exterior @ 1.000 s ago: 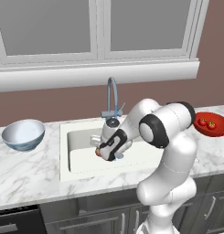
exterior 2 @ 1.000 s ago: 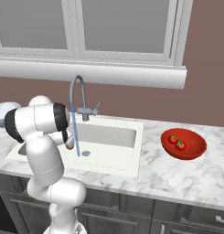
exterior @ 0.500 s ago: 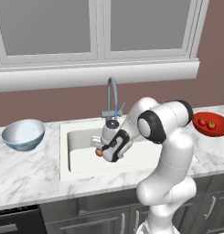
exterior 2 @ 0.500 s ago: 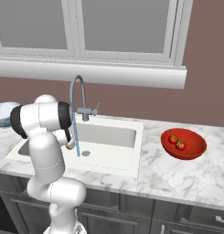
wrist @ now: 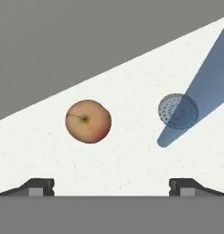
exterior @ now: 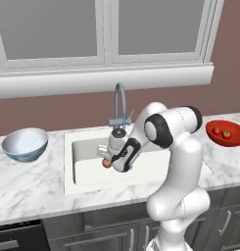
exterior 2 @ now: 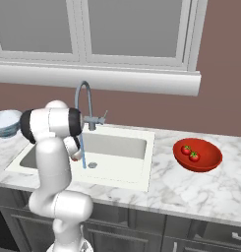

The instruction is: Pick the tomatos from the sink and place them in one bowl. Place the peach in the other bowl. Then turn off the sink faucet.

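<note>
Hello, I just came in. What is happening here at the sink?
The robot arm is reaching down into the sink, and its gripper, jaws open, is over the peach on the sink floor, not touching it. Both tomatoes already lie in the red bowl. The white and blue bowl is without fruit. Water runs from the faucet toward the drain.

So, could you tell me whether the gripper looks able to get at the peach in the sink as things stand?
Probably yes: the gripper is open above the peach, which lies alone on the sink floor, with nothing between. It sits left of centre, so a small shift seems needed.
</note>
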{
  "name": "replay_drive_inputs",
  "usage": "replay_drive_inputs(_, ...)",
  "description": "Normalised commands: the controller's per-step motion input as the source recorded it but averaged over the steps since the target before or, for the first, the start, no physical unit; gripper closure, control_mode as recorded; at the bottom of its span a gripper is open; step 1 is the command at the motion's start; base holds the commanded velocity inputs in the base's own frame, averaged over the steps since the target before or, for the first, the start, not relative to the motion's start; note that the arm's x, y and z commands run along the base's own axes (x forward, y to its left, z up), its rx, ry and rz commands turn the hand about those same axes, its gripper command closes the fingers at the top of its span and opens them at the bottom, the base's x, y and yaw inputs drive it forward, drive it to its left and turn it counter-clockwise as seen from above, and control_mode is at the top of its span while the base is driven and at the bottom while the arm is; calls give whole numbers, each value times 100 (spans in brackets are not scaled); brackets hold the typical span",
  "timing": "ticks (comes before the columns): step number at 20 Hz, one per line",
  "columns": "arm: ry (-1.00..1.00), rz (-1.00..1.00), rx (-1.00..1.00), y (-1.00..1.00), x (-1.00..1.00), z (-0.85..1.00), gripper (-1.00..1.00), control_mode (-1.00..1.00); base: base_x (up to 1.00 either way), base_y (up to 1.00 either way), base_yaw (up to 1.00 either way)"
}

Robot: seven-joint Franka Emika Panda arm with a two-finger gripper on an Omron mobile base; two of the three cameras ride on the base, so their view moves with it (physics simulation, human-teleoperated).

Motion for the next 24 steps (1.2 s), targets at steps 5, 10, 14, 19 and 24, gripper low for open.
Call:
replay_drive_inputs(5, 1, -4, 0, 6, 7, -17, -100, -100, 0, 0, 0)
replay_drive_inputs(10, 3, -3, 0, 2, 10, -14, -100, -100, 0, 0, 0)
replay_drive_inputs(14, 6, -3, 0, 0, 18, -10, -100, -100, 0, 0, 0)
replay_drive_inputs(19, 6, -3, 0, 0, 22, -9, -100, -100, 0, 0, 0)
replay_drive_inputs(24, 4, -3, 0, 0, 30, -2, -100, -100, 0, 0, 0)
